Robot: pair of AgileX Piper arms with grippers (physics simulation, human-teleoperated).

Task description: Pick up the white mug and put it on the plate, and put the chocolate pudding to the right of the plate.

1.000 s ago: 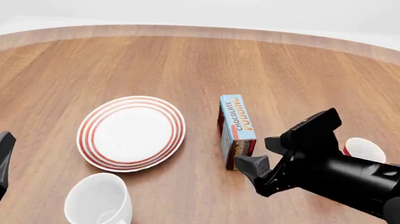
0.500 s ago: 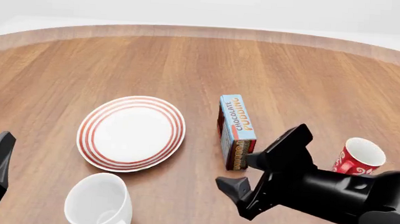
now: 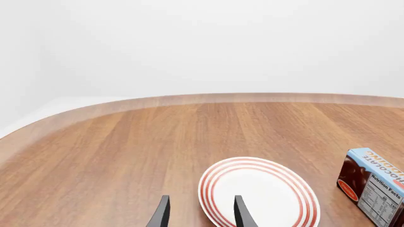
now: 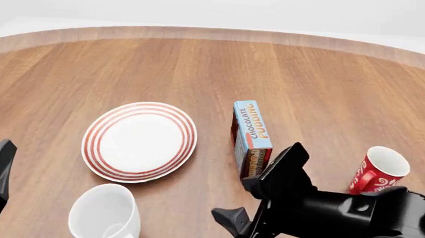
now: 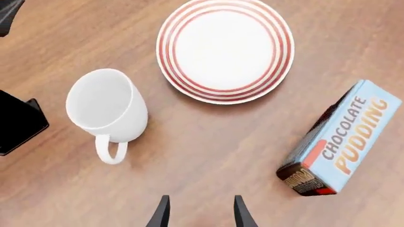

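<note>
White mug point(image 4: 104, 217) is seen upright, near the plate point(image 4: 139, 141), toward the camera; chocolate pudding point(image 4: 252, 138) is placed right of that plate. Right gripper point(image 5: 198, 210) is held parted above bare wood; left gripper point(image 3: 200, 213), likewise parted, is aimed at the plate's rim.

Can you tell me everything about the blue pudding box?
The chocolate pudding is a small cardboard-looking carton. Its light blue face shows orange and dark "CHOCOLATE PUDDING" letters; its sides are brown and red, and one has a nutrition label. It stands on a long narrow edge on the wooden table, right of the plate, not touching it. Nothing grips it.
</note>
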